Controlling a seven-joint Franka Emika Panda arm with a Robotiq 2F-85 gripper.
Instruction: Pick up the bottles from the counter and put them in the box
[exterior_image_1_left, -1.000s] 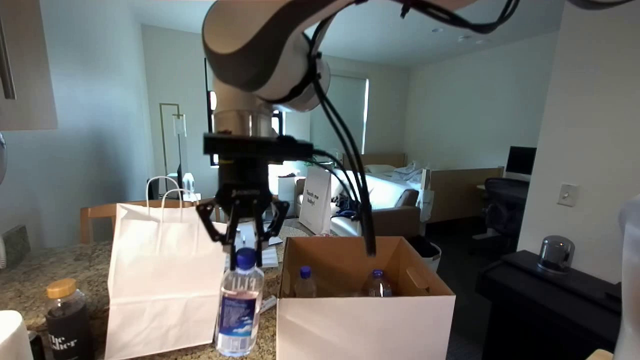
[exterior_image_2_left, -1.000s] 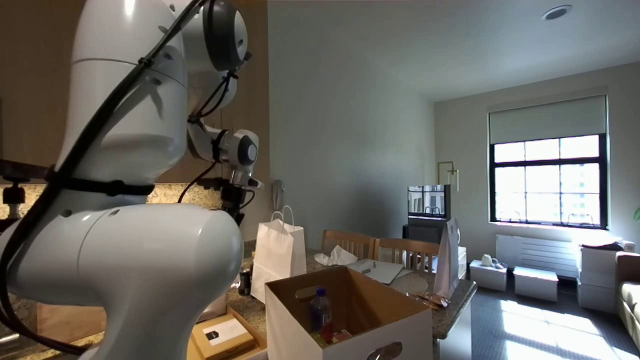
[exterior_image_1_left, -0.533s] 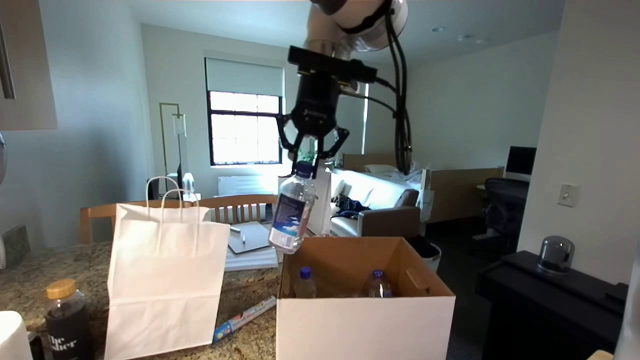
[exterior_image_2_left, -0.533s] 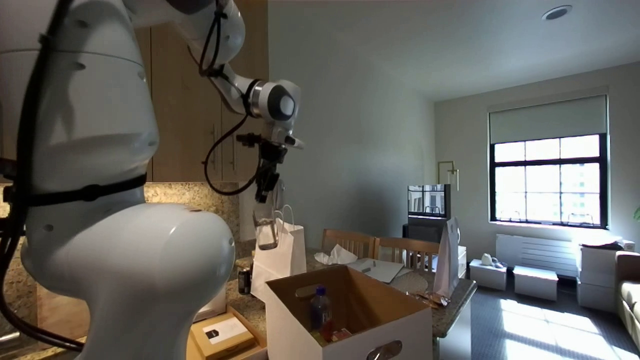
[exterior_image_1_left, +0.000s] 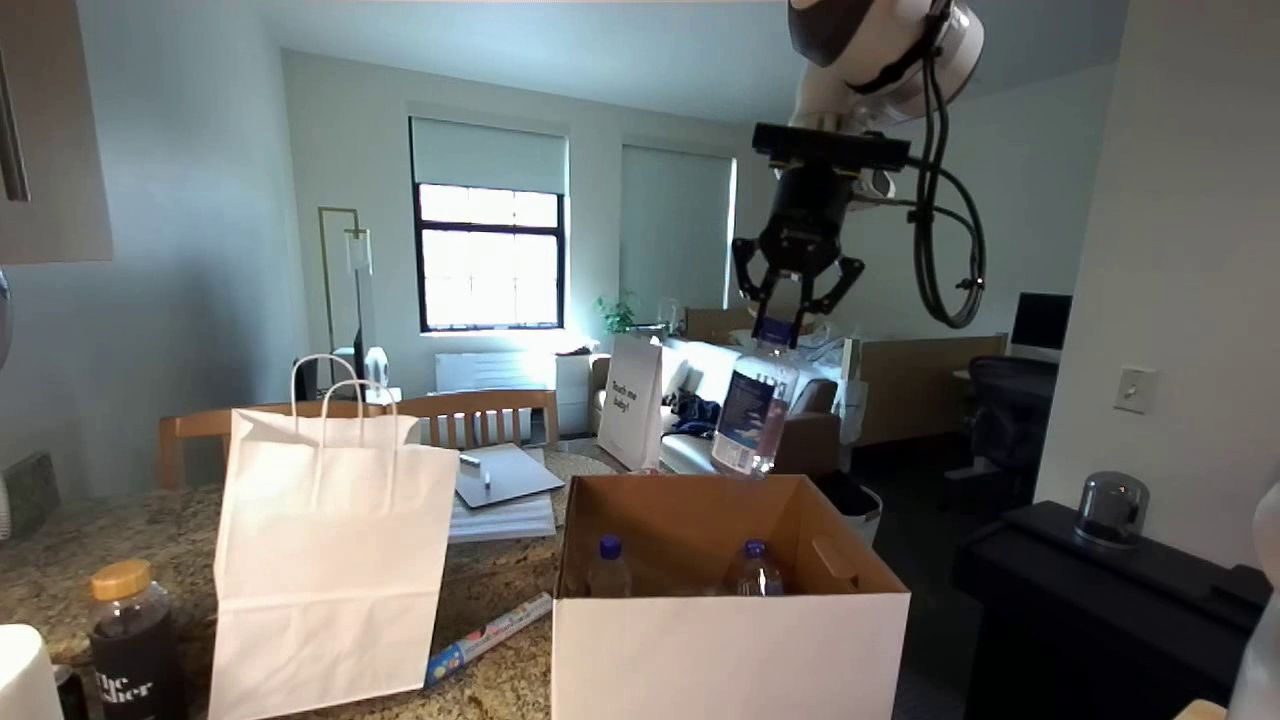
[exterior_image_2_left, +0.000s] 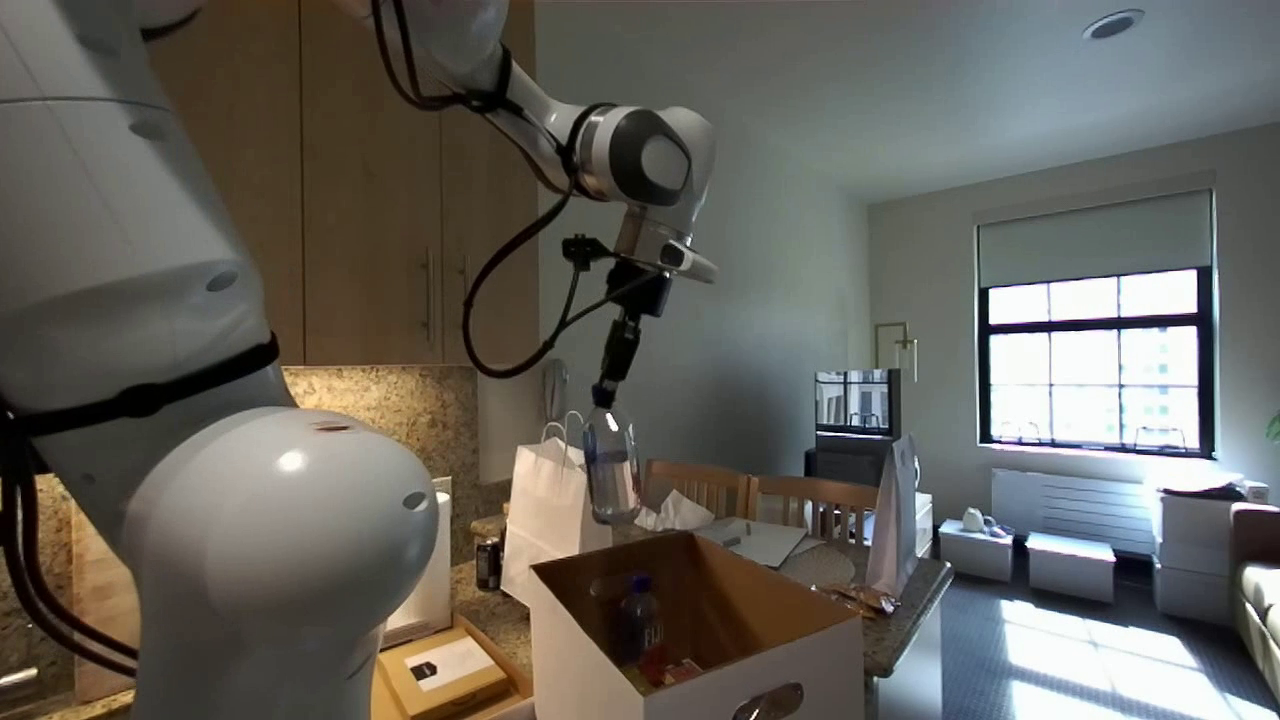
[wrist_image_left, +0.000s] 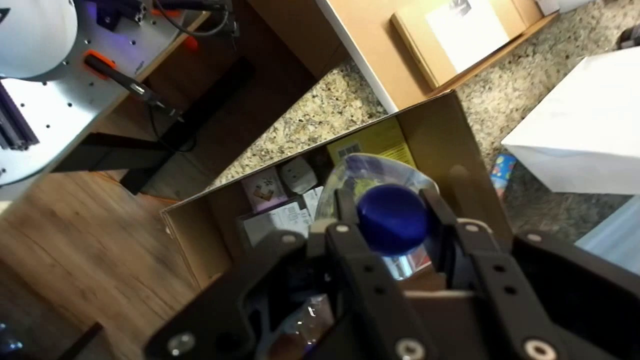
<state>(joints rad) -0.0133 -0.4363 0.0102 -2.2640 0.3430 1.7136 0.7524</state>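
Observation:
My gripper (exterior_image_1_left: 775, 335) is shut on the blue cap of a transparent water bottle (exterior_image_1_left: 752, 415). The bottle hangs slightly tilted above the box (exterior_image_1_left: 730, 655), near its far edge in that exterior view. It also shows in an exterior view (exterior_image_2_left: 612, 465), under the gripper (exterior_image_2_left: 604, 390). In the wrist view the fingers (wrist_image_left: 389, 205) press both sides of the cap, with the box interior (wrist_image_left: 450, 135) below. Two blue-capped bottles stand in the box, one at left (exterior_image_1_left: 610, 570) and one at right (exterior_image_1_left: 757, 572); their lower parts are hidden. The speckled counter (exterior_image_1_left: 80, 525) lies around the box.
A white paper bag (exterior_image_1_left: 335, 560) stands beside the box. A colourful tube (exterior_image_1_left: 490, 637) lies between them. A dark bottle with an orange lid (exterior_image_1_left: 135, 650) stands at the near left. An open carton (exterior_image_2_left: 450, 675) adjoins the box. A tall white bag (exterior_image_1_left: 630, 405) stands behind.
The gripper has lifted the bottle from beside the paper bag and carried it right in an exterior view, from left of the box to above it. The bottles inside have not moved.

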